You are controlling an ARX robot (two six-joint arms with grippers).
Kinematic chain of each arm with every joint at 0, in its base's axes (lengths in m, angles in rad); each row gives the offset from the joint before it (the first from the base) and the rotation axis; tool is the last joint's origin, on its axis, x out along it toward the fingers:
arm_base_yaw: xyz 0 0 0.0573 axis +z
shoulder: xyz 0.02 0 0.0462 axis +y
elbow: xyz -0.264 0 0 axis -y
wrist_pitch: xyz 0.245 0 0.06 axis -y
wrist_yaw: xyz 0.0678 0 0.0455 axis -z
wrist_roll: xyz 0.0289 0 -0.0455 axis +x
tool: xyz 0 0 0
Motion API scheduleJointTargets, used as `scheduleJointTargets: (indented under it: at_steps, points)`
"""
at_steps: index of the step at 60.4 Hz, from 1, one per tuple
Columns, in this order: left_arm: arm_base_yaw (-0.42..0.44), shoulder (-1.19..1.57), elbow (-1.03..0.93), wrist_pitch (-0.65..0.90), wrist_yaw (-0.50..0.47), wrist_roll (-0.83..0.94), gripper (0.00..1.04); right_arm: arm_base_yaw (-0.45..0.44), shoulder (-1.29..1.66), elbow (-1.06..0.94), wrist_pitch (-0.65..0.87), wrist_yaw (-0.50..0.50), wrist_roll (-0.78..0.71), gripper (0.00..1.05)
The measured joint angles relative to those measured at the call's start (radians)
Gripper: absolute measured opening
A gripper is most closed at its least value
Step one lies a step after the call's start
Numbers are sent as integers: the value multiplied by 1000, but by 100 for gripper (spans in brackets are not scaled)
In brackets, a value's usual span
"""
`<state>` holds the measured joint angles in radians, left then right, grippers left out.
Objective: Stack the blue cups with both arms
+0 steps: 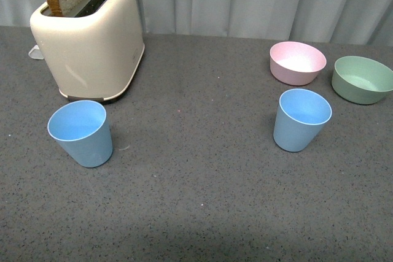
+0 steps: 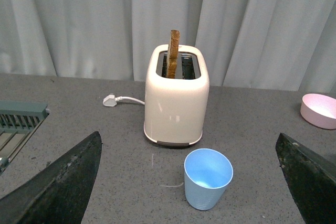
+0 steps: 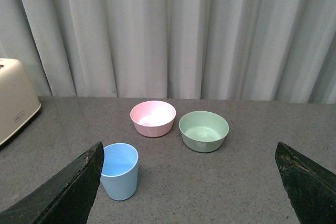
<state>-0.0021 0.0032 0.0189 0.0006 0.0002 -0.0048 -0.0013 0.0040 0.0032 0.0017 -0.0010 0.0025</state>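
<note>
- Approach step: left gripper [image 2: 188, 135] and right gripper [image 3: 188, 145] spread wide, both empty.
- Left blue cup [image 1: 80, 132] by toaster [image 1: 89, 35], right blue cup [image 1: 301, 119] by pink bowl [image 1: 298, 62] (upright, well apart).
- Next I'd descend on each; clearance probably ample.

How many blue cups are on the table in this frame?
2. The left blue cup stands before the toaster; the right blue cup stands before the pink bowl.

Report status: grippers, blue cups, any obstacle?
Left gripper open, empty. Right gripper open, empty. Left cup by toaster, right cup by pink bowl: upright, apart, unstacked. Nothing between them.
</note>
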Motion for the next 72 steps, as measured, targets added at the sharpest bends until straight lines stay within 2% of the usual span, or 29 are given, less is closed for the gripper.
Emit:
scheduleJointTargets:
  at_steps: [69, 71, 72]
  points:
    - [0, 0, 0, 0, 0, 0, 98, 0, 0, 0, 0, 0, 0, 95]
    - [-18, 18, 10, -33, -63, -21, 98, 0, 0, 0, 0, 0, 0, 95]
    - [-44, 59, 34, -97, -157, -57, 98, 0, 0, 0, 0, 0, 0, 95]
